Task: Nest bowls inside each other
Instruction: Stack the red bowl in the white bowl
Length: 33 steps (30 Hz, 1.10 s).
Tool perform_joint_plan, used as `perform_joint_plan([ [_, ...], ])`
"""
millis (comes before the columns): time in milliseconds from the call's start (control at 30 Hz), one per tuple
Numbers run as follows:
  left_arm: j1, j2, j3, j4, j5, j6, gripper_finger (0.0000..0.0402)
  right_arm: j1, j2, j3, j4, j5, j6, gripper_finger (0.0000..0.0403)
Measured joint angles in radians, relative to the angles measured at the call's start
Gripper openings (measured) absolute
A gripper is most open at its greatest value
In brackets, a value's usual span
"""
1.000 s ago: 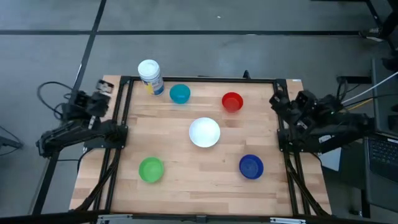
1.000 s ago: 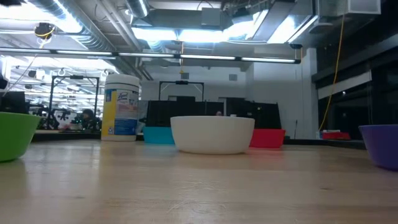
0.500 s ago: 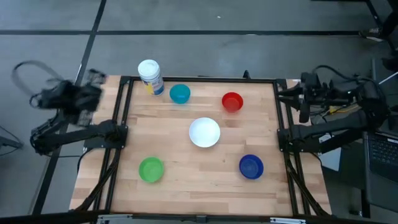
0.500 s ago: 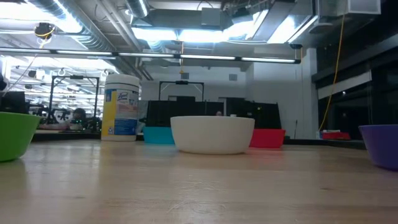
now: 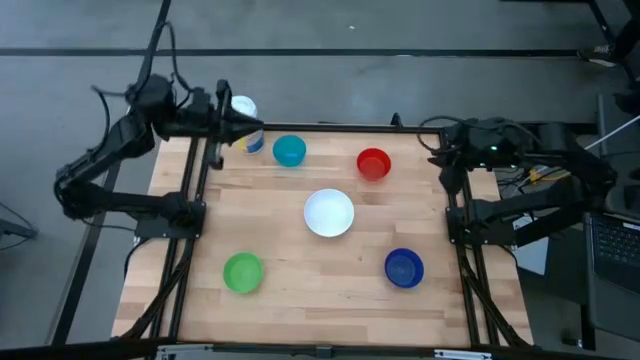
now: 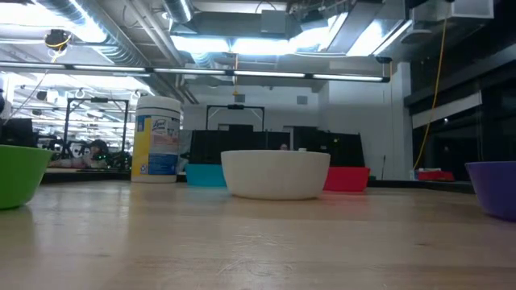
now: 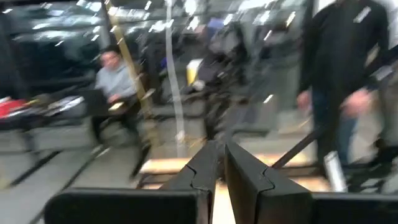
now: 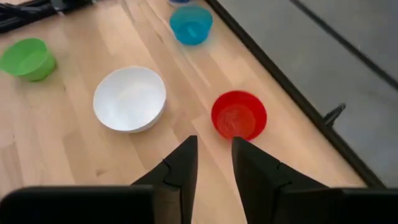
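Five bowls stand apart, each on its base, on the wooden table: white [image 5: 329, 213] in the middle, teal [image 5: 289, 150] and red [image 5: 373, 164] at the far side, green [image 5: 242, 272] and dark blue [image 5: 403, 268] at the near side. My left gripper [image 5: 255, 131] hangs high over the far left corner, pointing level, its fingers [image 7: 208, 165] shut and holding nothing. My right gripper [image 8: 214, 155] is raised at the table's right edge [image 5: 440, 160]. It slants down toward the red bowl [image 8: 239, 116], open, with nothing between its fingers.
A white-lidded jar [image 5: 241, 108] stands at the far left corner, partly under my left arm. A black frame [image 5: 320, 128] runs round the tabletop. In the left wrist view, people [image 7: 115, 81] show in the room beyond the table.
Both arms have unfolded from beside the table. My left gripper has swung up and toward the far left corner, and now points level over the jar. My right gripper has sunk and tipped downward toward the table. No bowl has moved.
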Motion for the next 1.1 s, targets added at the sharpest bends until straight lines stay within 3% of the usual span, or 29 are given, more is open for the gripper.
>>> perform_joint_plan([
  [167, 0.000, 0.056, 0.146, -0.140, -0.131, 0.107, 0.0029, -0.145, -0.008, -0.097, 0.108, -0.131, -0.051, 0.0100],
  [333, 0.000, 0.020, 0.173, -0.135, -0.300, 0.134, 0.0029, -0.327, -0.025, -0.267, 0.303, -0.334, -0.146, 0.0112],
  [633, 0.000, -0.028, 0.173, -0.176, -0.329, 0.107, 0.0028, -0.628, 0.006, -0.611, 0.608, -0.649, -0.149, 0.0118],
  [800, 0.000, -0.020, 0.173, -0.179, -0.329, 0.098, 0.0028, -0.699, 0.096, -0.636, 0.702, -0.701, -0.097, 0.0108],
  [1100, 0.000, 0.018, 0.172, -0.181, -0.329, 0.112, 0.0029, -0.738, 0.365, -0.548, 0.683, -0.714, -0.141, 0.0120],
])
